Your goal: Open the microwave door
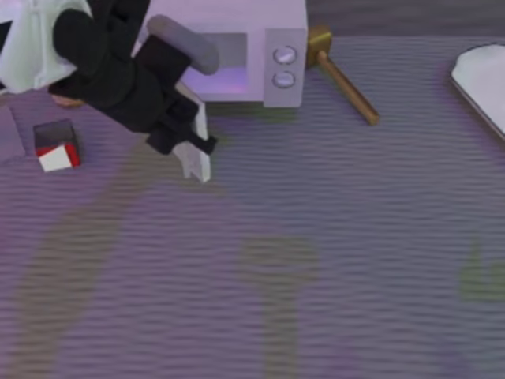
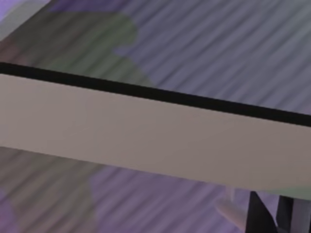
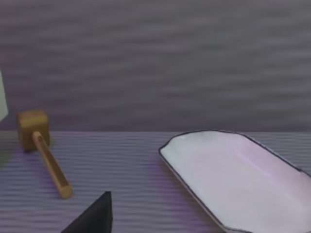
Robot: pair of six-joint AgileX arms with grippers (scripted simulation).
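The pale lilac-white microwave point(image 1: 237, 20) stands at the back of the table, its two-knob control panel point(image 1: 284, 67) facing me. The microwave door point(image 1: 199, 164) is swung wide open and juts forward edge-on from the oven's left side, so the lit cavity point(image 1: 233, 67) shows. My left gripper point(image 1: 189, 144) straddles that door near its outer end and is open. In the left wrist view the door's edge point(image 2: 146, 131) runs across as a pale band, with the left gripper point(image 2: 269, 218) low in the corner. My right gripper point(image 3: 97, 221) is parked off the table's right, out of the top view.
A wooden hammer point(image 1: 341, 75) lies just right of the microwave, also in the right wrist view as the hammer point(image 3: 46, 158). A white tray point(image 1: 481, 79) sits at the far right edge. A small red-and-white box point(image 1: 57, 150) lies left of the door.
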